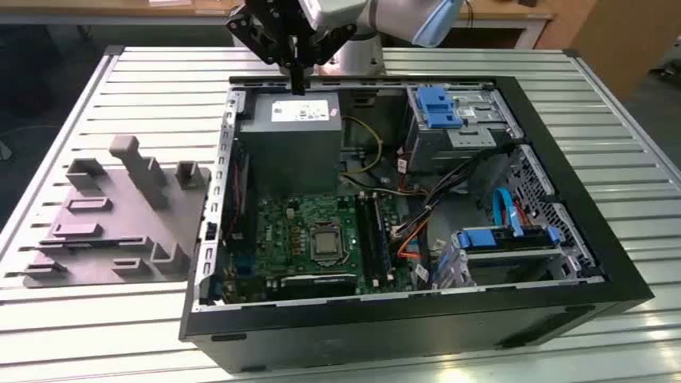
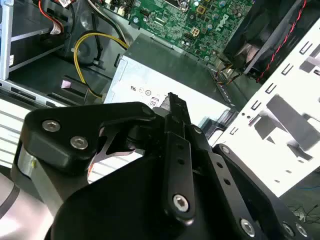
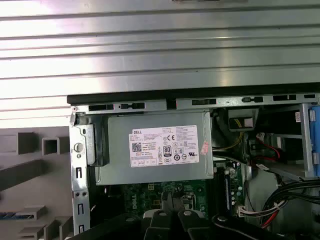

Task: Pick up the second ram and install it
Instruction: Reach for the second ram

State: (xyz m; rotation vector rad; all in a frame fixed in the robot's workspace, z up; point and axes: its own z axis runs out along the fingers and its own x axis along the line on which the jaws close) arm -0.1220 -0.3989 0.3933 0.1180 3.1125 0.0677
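Observation:
My gripper (image 1: 298, 86) hangs shut over the back edge of the open computer case (image 1: 591, 239), just above the grey power supply (image 1: 287, 136). Nothing shows between its fingers in either wrist view, where the black fingertips (image 2: 172, 100) meet over the power supply's (image 3: 152, 150) label. A dark-blue strip (image 3: 12, 215), which looks like the second ram, lies in a groove of the grey fixture (image 1: 107, 215) at the exterior view's left, well apart from the gripper. The black memory slots (image 1: 372, 231) run beside the processor on the green motherboard (image 1: 303, 239).
The case lies on a slatted metal table (image 1: 127, 72). Inside it are a bright blue drive bracket (image 1: 438, 108), blue and orange cables (image 1: 509, 211) and a drive cage (image 1: 511, 247). Tall blocks (image 1: 139, 163) rise from the grey fixture.

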